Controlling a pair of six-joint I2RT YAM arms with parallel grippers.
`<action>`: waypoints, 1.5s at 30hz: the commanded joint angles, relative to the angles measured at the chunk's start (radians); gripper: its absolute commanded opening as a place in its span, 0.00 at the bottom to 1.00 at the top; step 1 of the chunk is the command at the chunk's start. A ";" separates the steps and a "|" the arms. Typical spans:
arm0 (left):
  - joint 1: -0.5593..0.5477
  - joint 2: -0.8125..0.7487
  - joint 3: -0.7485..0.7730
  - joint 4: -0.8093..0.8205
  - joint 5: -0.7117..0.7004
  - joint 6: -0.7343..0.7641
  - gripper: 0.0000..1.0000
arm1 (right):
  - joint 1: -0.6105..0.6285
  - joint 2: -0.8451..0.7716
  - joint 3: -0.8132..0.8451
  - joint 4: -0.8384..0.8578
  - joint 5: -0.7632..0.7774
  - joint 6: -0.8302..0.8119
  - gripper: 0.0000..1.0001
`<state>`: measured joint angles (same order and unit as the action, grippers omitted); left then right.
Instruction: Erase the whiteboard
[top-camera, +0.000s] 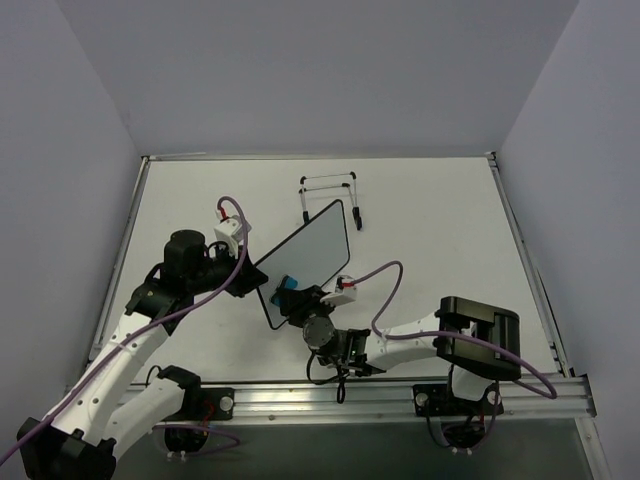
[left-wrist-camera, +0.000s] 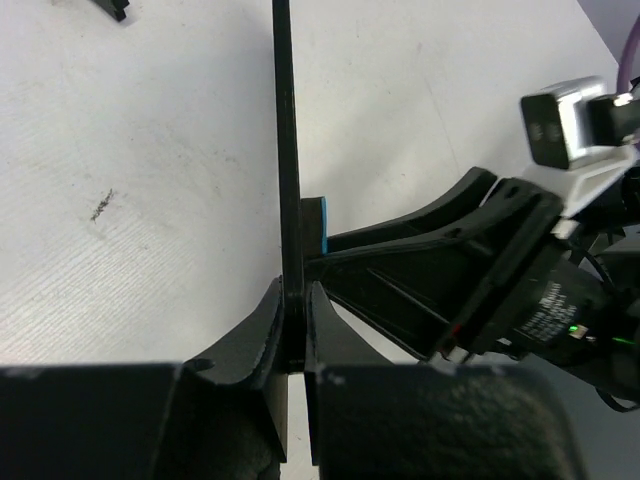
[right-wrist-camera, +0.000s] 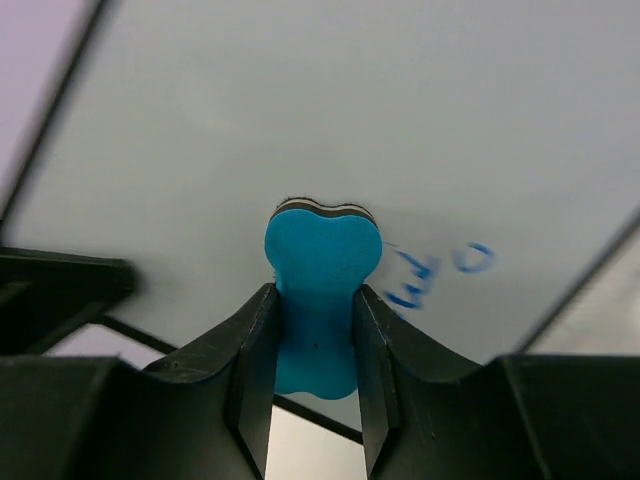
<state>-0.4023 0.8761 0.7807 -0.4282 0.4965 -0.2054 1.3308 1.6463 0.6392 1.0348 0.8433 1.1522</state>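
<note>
The whiteboard (top-camera: 312, 252), white with a thin black frame, is held up off the table and tilted. My left gripper (top-camera: 261, 277) is shut on its lower left edge. The left wrist view shows the board edge-on as a black strip (left-wrist-camera: 285, 150) pinched at the gripper (left-wrist-camera: 293, 300). My right gripper (top-camera: 293, 293) is shut on a blue eraser (top-camera: 289, 283) and presses it against the board's face. In the right wrist view the eraser (right-wrist-camera: 320, 265) sits between the fingers (right-wrist-camera: 250, 340) against the whiteboard (right-wrist-camera: 330, 110). Blue writing (right-wrist-camera: 432, 272) lies just right of it.
A thin wire easel stand (top-camera: 328, 193) stands at the back of the white table (top-camera: 440, 230). A metal rail (top-camera: 380, 397) runs along the near edge, and grey walls close in the sides. A small dark smudge (left-wrist-camera: 102, 204) marks the tabletop.
</note>
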 joint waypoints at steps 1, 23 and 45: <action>-0.043 -0.026 0.034 0.059 0.307 -0.092 0.02 | -0.036 0.109 -0.056 -0.190 0.002 0.098 0.00; -0.044 -0.023 0.031 0.062 0.310 -0.092 0.02 | -0.168 -0.129 -0.010 -0.041 -0.199 -0.241 0.00; -0.043 -0.020 0.032 0.065 0.318 -0.094 0.02 | -0.291 -0.082 -0.050 0.002 -0.457 -0.342 0.00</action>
<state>-0.4042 0.8745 0.7807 -0.4210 0.5350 -0.2638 0.9360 1.5726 0.5076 1.1042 0.4522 0.8635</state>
